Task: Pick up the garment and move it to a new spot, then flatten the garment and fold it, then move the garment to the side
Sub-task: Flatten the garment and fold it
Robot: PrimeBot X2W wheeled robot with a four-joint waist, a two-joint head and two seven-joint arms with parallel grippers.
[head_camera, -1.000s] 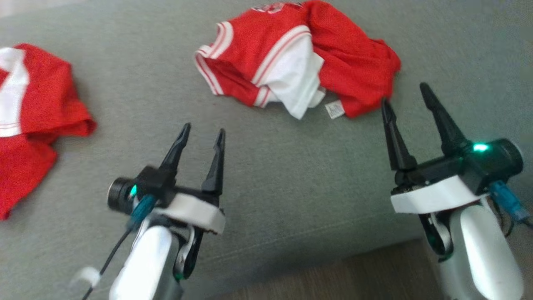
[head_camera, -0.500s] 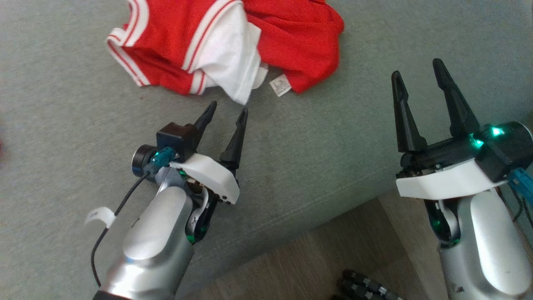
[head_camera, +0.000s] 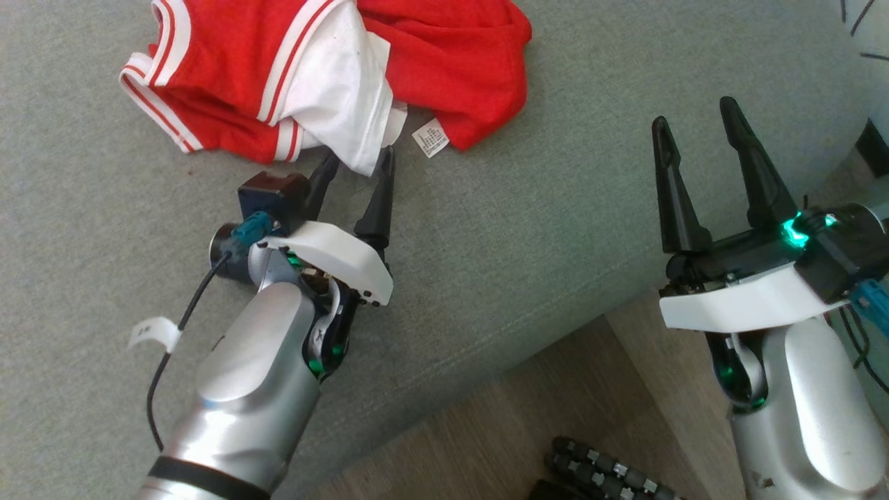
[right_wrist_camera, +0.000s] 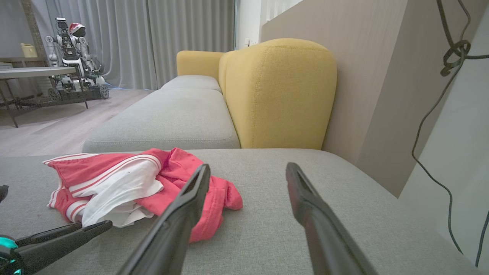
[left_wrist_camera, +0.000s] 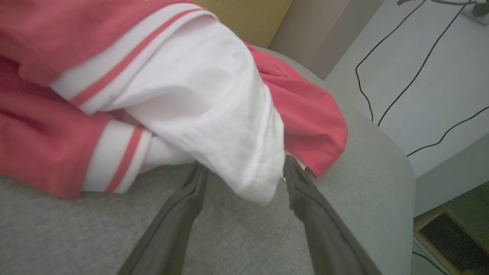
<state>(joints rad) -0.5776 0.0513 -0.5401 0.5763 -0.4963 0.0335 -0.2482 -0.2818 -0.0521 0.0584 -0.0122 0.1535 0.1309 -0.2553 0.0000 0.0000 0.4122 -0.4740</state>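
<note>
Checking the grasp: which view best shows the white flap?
Left wrist view: the white flap lies between the open fingers of the left gripper. Head view shows it from above; right wrist view, small and sideways.

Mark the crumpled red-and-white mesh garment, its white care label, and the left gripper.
red-and-white mesh garment (head_camera: 451, 62): head view, red body fabric.
white care label (head_camera: 430, 141): head view, label's centre.
left gripper (head_camera: 361, 154): head view, midway between fingertips.

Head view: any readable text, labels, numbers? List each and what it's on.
Care label at the edge of the red and white garment: rows of print, too small to read.
White tag on the black cable: faint dark marks, too blurred to read.
No other text can be read.
</note>
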